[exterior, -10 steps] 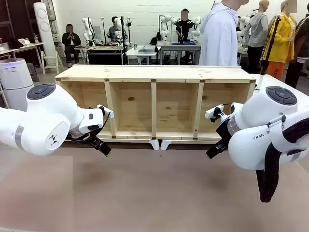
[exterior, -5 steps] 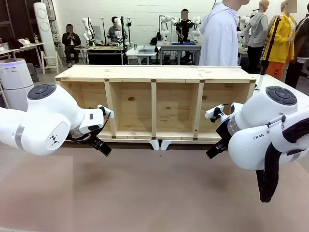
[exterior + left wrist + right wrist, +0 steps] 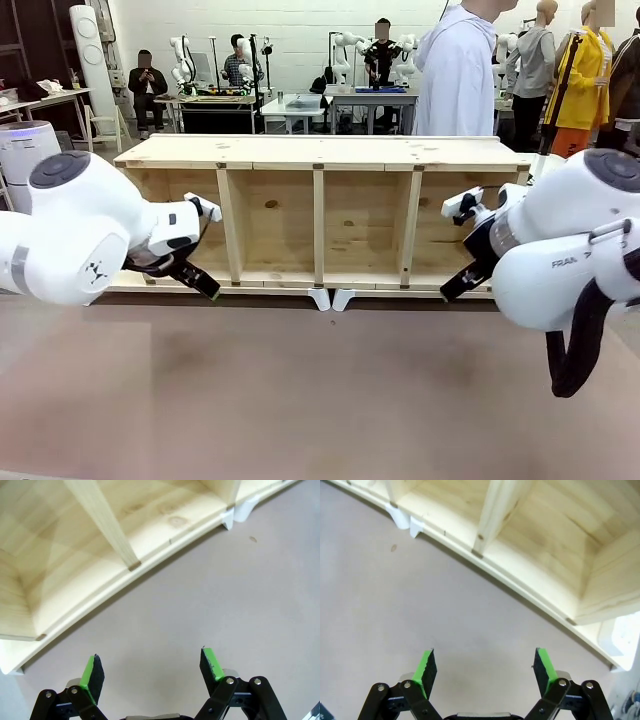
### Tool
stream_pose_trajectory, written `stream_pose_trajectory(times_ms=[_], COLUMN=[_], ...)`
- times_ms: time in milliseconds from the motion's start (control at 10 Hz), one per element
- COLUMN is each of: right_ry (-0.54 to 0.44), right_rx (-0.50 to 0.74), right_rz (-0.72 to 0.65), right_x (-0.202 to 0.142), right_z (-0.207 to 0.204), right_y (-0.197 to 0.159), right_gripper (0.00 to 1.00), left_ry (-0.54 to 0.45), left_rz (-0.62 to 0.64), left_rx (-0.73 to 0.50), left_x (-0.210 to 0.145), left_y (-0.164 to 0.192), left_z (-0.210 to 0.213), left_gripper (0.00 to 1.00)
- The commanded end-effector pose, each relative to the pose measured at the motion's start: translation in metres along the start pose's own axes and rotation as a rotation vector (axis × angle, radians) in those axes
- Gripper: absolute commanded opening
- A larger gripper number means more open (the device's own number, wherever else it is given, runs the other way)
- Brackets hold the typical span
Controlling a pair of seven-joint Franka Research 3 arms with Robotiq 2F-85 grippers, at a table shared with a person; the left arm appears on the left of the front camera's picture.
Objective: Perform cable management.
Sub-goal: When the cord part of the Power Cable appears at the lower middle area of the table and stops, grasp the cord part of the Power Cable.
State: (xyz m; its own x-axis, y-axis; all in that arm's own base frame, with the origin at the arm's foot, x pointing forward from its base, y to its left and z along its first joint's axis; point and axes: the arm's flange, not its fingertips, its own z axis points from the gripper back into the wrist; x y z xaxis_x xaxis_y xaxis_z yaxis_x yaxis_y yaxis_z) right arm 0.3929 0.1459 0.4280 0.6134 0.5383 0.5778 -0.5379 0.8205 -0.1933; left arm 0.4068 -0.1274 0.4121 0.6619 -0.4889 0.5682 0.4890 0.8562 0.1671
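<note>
Green pads [image 3: 90,674] tip each claw, and both claws are spread wide with nothing between them. The left claw [image 3: 150,666] hangs a little above the bare brown counter [image 3: 320,400], near the far edge on the left side. Its fingers point down and in toward the middle. The right claw [image 3: 485,667] hangs the same way near the far edge on the right side, like a mirror of the first one.

Just past both claws is a long wooden shelf box [image 3: 320,150]. It lies along the far edge of the counter and its open boxes face the robot. Two small white feet [image 3: 332,298] sit under its front lip, about in the middle. A person in a white top [image 3: 455,70] stands behind the shelf box.

The thick black bumpy hose [image 3: 572,350] on the right arm belongs to the robot. It is not the cable. Where the cable lies, I cannot tell from here.

I think the job is at its very start and no tidying has been done. The next move calls for finding the cable first. Then one open claw should come down over it and pinch it softly, because it is thin and bendy and could slip out. The other claw should be ready to help.
</note>
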Motion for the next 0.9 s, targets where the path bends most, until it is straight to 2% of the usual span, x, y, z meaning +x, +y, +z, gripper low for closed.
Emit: stream_pose_trajectory(times_ms=[0, 300, 800], right_ry=[-0.001, -0.02, -0.009], right_rx=[-0.041, -0.084, -0.161], right_rz=[-0.054, -0.087, -0.138], right_x=[-0.05, -0.06, -0.075], right_z=[0.049, 0.096, 0.163], right_y=[0.007, 0.004, 0.009], right_gripper=[1.0, 1.0, 1.0], left_ry=[-0.033, -0.053, -0.056], left_rz=[0.022, 0.019, 0.048], left_rx=[0.022, 0.066, 0.256], left_x=[-0.065, -0.098, -0.128], left_y=[0.008, 0.015, 0.002], left_z=[0.037, 0.079, 0.151], left_gripper=[1.0, 1.0, 1.0])
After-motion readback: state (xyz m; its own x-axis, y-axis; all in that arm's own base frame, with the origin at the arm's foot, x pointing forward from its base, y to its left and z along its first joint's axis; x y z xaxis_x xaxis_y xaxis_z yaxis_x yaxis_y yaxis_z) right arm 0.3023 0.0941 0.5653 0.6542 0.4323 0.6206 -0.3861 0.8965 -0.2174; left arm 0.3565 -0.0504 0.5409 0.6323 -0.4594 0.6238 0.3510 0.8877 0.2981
